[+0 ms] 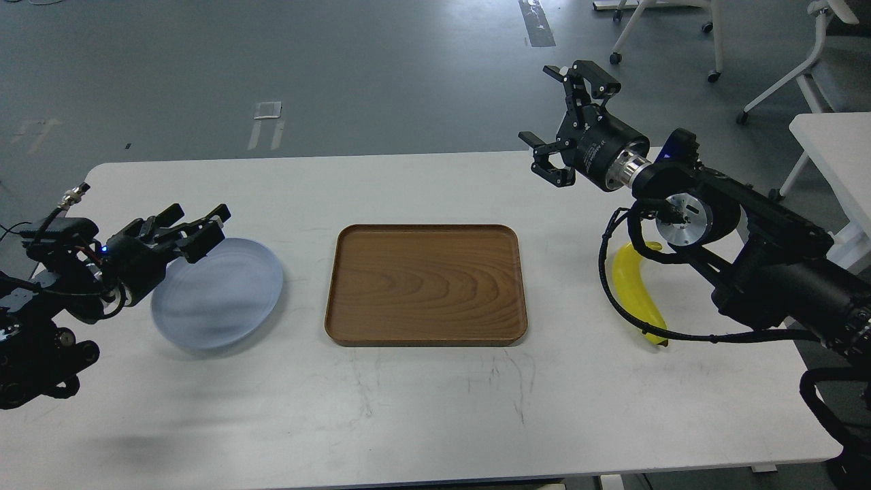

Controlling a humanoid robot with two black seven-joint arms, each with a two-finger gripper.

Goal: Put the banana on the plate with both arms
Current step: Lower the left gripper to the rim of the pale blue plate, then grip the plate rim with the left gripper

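The yellow banana (pixel 636 292) lies on the white table at the right, under my right arm; a black cable crosses it and the arm hides its top end. The pale blue-grey plate (pixel 224 299) lies at the left. My left gripper (pixel 197 221) is well above the plate's upper left rim, its fingers apart and empty. My right gripper (pixel 539 103) is open and empty, held high above the table's far edge, up and left of the banana.
A brown wooden tray (pixel 426 284) lies in the middle of the table (pixel 408 408), between plate and banana. Chairs and a second white table (pixel 833 146) stand at the far right, off the table.
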